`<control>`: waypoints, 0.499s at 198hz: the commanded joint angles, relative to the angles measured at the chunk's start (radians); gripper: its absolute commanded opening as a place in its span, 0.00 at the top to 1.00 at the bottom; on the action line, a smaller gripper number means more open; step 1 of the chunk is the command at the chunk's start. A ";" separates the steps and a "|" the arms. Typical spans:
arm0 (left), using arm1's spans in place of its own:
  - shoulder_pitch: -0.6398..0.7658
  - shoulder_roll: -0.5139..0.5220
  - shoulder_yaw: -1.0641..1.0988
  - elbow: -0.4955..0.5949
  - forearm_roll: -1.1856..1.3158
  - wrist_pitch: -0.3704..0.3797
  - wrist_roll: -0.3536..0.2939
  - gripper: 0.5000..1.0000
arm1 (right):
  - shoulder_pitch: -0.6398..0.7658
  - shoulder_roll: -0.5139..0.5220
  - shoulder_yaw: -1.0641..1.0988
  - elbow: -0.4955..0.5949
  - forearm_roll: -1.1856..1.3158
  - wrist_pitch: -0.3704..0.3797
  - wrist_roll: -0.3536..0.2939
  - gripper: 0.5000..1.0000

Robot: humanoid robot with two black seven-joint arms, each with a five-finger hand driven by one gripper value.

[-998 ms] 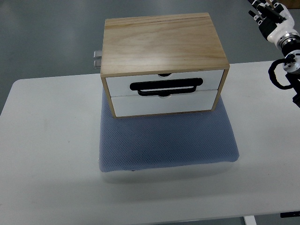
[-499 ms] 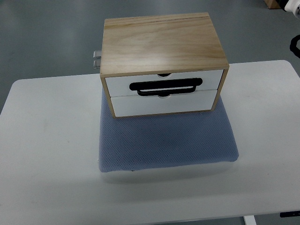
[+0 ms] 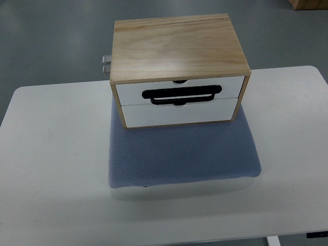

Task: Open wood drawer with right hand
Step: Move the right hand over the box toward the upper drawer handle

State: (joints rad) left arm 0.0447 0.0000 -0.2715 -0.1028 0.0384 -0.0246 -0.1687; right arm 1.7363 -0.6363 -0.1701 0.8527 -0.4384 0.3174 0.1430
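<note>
A wooden drawer box (image 3: pixel 177 48) with a light wood top stands on a blue-grey mat (image 3: pixel 182 154) on the white table (image 3: pixel 51 169). Its front holds two white drawers, one above the other, both pushed in flush. A black handle (image 3: pixel 181 94) runs across the upper drawer front (image 3: pixel 130 92), just above the lower drawer (image 3: pixel 179 114). Neither robot hand shows in the top view.
A small metal fitting (image 3: pixel 106 65) sticks out at the box's back left. The mat reaches well in front of the drawers. The table's far edge runs behind the box, with grey floor (image 3: pixel 51 41) beyond. A brown box corner (image 3: pixel 307 3) shows at top right.
The right arm, at the top right corner one second ago, has withdrawn upward and out of the picture. The drawer box and mat have not moved.
</note>
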 commanded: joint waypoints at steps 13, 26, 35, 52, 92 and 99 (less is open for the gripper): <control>0.000 0.000 0.000 0.000 0.000 0.000 0.000 0.00 | 0.132 0.030 -0.120 0.046 -0.108 0.163 -0.003 0.11; 0.000 0.000 0.000 0.000 0.000 0.000 0.000 0.00 | 0.186 0.050 -0.167 0.091 -0.141 0.210 -0.003 0.11; 0.000 0.000 0.000 0.000 0.000 0.000 0.000 0.00 | 0.215 0.060 -0.197 0.124 -0.158 0.239 -0.003 0.11; 0.000 0.000 0.000 0.000 0.000 0.000 0.000 0.00 | 0.267 0.083 -0.241 0.203 -0.186 0.275 -0.003 0.11; 0.000 0.000 0.000 0.000 0.000 0.000 0.000 0.00 | 0.358 0.125 -0.289 0.379 -0.227 0.293 -0.003 0.11; 0.000 0.000 0.000 0.000 0.000 0.000 0.000 0.00 | 0.362 0.139 -0.289 0.394 -0.227 0.293 -0.003 0.11</control>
State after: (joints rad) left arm 0.0443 0.0000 -0.2715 -0.1028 0.0384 -0.0246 -0.1687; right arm 2.0693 -0.5281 -0.4524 1.1882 -0.6616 0.6068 0.1396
